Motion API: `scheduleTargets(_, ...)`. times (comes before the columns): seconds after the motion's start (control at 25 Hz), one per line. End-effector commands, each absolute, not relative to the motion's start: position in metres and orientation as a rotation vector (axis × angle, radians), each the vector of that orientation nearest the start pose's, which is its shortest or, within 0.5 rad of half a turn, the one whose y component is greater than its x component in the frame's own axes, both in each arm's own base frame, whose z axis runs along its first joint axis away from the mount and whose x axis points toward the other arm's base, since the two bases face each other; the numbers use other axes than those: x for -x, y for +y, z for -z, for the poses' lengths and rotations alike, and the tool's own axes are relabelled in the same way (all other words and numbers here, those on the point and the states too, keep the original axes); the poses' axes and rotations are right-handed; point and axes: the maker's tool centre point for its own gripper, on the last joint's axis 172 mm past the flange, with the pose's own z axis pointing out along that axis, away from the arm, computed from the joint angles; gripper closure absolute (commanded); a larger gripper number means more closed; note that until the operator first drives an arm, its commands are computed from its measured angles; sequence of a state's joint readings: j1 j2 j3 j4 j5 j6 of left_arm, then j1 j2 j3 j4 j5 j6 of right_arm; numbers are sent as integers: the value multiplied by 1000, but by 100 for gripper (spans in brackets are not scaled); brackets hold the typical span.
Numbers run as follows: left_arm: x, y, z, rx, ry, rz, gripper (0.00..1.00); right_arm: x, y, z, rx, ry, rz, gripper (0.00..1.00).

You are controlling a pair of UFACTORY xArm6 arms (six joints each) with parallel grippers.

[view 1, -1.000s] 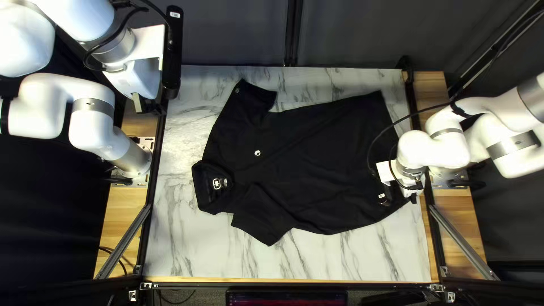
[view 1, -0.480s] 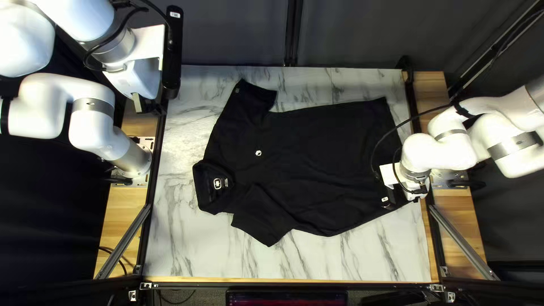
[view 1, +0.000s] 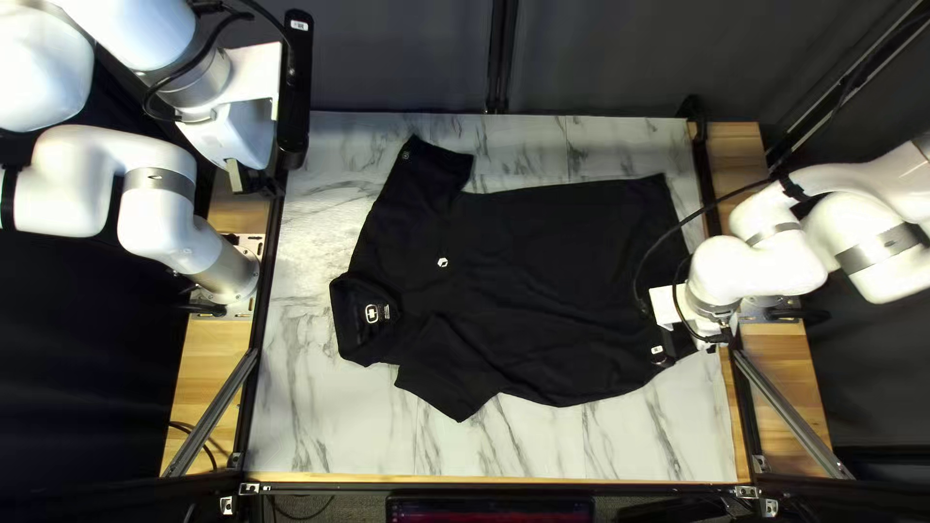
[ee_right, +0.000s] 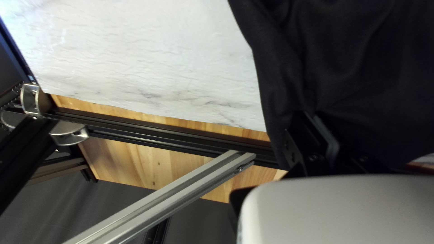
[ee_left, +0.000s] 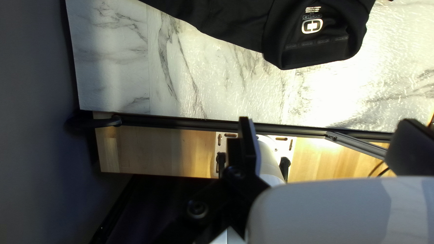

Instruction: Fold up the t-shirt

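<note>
Overhead first: a black t-shirt point(view 1: 508, 290), spread flat and unfolded on the marble table point(view 1: 349, 436). Lies crosswise, with the collar point(view 1: 363, 319) toward the left of the top left view and the hem point(view 1: 672, 240) toward the right. Sends one sleeve point(view 1: 429, 160) toward the far edge and the other sleeve point(view 1: 450, 388) toward the near edge, and carries a small white logo point(view 1: 442, 261) on the chest. At the hem's near corner, by the table's right edge, the right gripper point(view 1: 662, 349), low and touching the cloth; no telling from here whether open or closed. By the table's far left corner, the left arm point(view 1: 145, 181), raised and well apart from the shirt. Next, the left wrist view: left gripper point(ee_left: 325, 127) with fingers point(ee_left: 245, 135) spread wide and nothing between them. Looks past the black frame rail point(ee_left: 190, 122) and the wooden strip point(ee_left: 152, 152) at bare marble, with the collar and its white label point(ee_left: 312, 25) well ahead. Last, the right wrist view: the right gripper's dark fingers in front of the black cloth, so again no telling whether parted or clamped on the fabric. Beside the cloth, bare marble, then the wooden edge point(ee_right: 135, 162), a black rail point(ee_right: 152, 134) and a silver strut point(ee_right: 169, 203) beyond the table.
</note>
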State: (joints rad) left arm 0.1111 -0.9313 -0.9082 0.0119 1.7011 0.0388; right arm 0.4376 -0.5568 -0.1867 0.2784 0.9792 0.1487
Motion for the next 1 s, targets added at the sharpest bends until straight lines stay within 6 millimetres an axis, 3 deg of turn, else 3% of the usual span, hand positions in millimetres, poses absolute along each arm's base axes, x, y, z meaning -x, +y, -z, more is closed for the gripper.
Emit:
scheduleTargets(0.04, -224, 28, -389, 3110, -116, 214, 0, -155, 124, -50, 2961, -161, -421, 0)
scheduleTargets(0.28, -224, 28, -389, 3110, -116, 214, 0, -151, 125, -41, 2948, -167, -416, 0)
scheduleTargets(0.48, -224, 28, -389, 3110, -116, 214, 0, -138, 129, -37, 2944, -153, -418, 12)
scheduleTargets(1.0, -224, 28, -389, 3110, -116, 214, 0, -122, 150, -30, 2945, -118, -413, 20)
